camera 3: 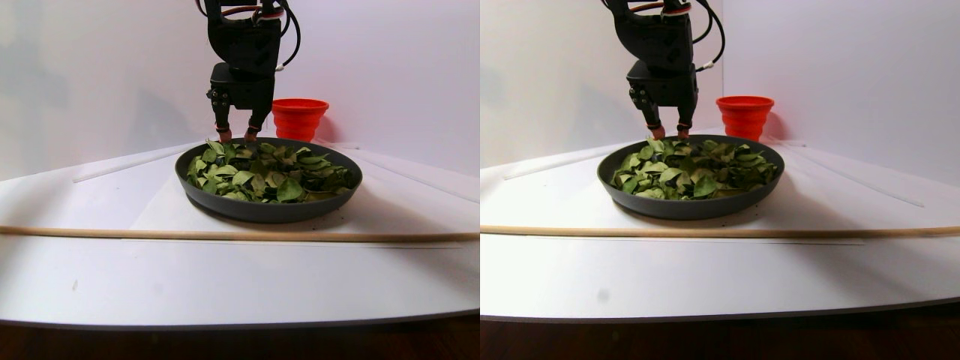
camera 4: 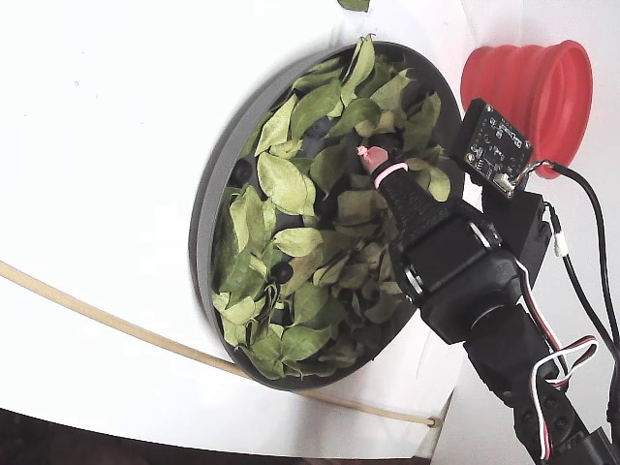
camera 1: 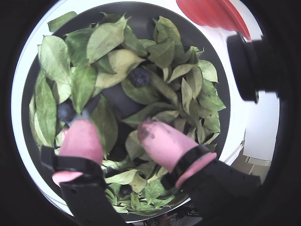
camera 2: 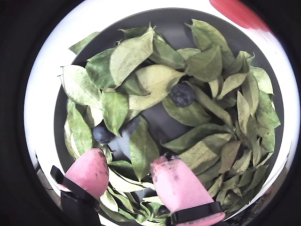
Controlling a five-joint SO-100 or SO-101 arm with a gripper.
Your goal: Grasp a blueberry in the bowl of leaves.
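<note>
A: From my station, the black hand with pink fingertips hangs over the wide, shallow, dark-grey round bowl, fingers apart, nothing between them.

B: Where is the berry relative to that bowl?

A: One round dark blueberry lies near the bowl's middle among the small oval green leaves, clear of both fingertips. In a wrist view I note a second dark berry toward the bowl's left side, just beyond the left pink pad and part-covered by a leaf.

B: And outside the bowl?

A: A red ribbed collapsible cup stands behind the bowl in the stereo pair view, on the white tabletop. A thin wooden rod lies across the tabletop in front of the bowl.
</note>
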